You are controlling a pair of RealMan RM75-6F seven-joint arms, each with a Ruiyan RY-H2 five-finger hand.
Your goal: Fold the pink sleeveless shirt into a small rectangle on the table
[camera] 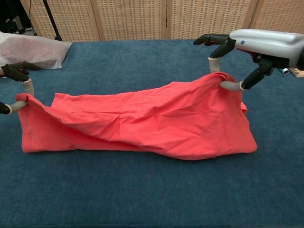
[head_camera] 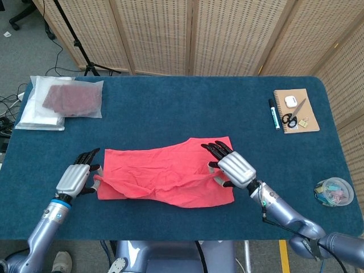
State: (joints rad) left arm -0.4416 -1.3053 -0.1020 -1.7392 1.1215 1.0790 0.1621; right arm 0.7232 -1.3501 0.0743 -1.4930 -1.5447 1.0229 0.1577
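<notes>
The pink sleeveless shirt [head_camera: 165,176] lies across the middle of the blue table, its near half lifted and carried over toward the far edge in a loose fold [camera: 142,121]. My left hand [head_camera: 77,176] pinches the shirt's left near corner, raised above the cloth; in the chest view that hand [camera: 14,76] sits at the left edge. My right hand [head_camera: 230,165] pinches the right near corner and holds it up over the shirt's right side, seen in the chest view [camera: 247,47] at top right.
A clear bag with a dark garment [head_camera: 71,99] lies at the far left. A notebook [head_camera: 296,111] with scissors, a pen and a small white item sits far right. A small clear bowl of clips [head_camera: 334,191] stands near the right edge. Folding screens stand behind the table.
</notes>
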